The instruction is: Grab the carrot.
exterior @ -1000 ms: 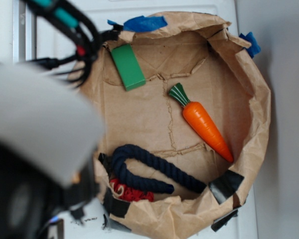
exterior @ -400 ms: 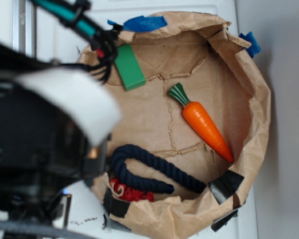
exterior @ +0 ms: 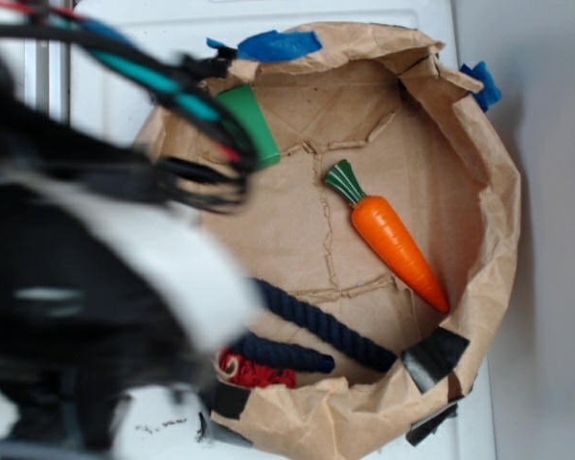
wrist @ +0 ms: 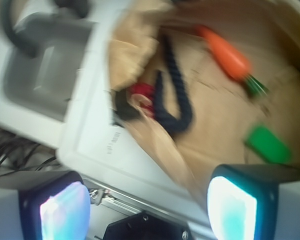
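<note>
Inside the paper-lined bin [exterior: 494,192] the carrot [exterior: 391,235] lies free, gripper [wrist: 147,200] spread wide at the rim, presumably for the approach.

A crumpled brown paper bag tray [exterior: 498,230] rests on the white table [exterior: 364,11] and holds everything. The glossy orange toy carrot [exterior: 395,240] lies slantwise toward the tray's right wall, leafy end pointing to the middle, tip near the lower right corner. The green rectangular block [exterior: 254,120] sits near the upper left corner, partly behind the arm's cables. The dark blue rope [exterior: 316,326] runs along the lower edge, with a red knitted piece [exterior: 254,372] just beside it.
</note>
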Robot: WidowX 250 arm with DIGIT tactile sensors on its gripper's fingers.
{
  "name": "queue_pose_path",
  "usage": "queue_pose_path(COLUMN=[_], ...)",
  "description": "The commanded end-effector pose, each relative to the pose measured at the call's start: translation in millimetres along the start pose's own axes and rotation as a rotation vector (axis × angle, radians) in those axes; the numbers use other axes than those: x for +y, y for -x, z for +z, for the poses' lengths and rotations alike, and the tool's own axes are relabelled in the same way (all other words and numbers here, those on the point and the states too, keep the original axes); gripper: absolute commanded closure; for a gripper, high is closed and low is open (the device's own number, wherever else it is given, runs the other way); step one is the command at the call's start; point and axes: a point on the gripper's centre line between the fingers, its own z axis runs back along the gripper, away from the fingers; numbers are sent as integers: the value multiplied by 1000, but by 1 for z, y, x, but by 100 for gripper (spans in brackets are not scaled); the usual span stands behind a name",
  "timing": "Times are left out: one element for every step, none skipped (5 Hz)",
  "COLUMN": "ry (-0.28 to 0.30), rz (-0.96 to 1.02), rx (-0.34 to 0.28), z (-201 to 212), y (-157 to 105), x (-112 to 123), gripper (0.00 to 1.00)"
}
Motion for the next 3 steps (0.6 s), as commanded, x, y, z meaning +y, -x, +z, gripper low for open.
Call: queue_pose_path(ry=[-33, -33, -33], rz=[-80, -33, -33], rx=[10, 45, 45], z=[14, 9, 9], y=[-14, -9, -9], x=[17, 33, 33], gripper=[0, 0, 0])
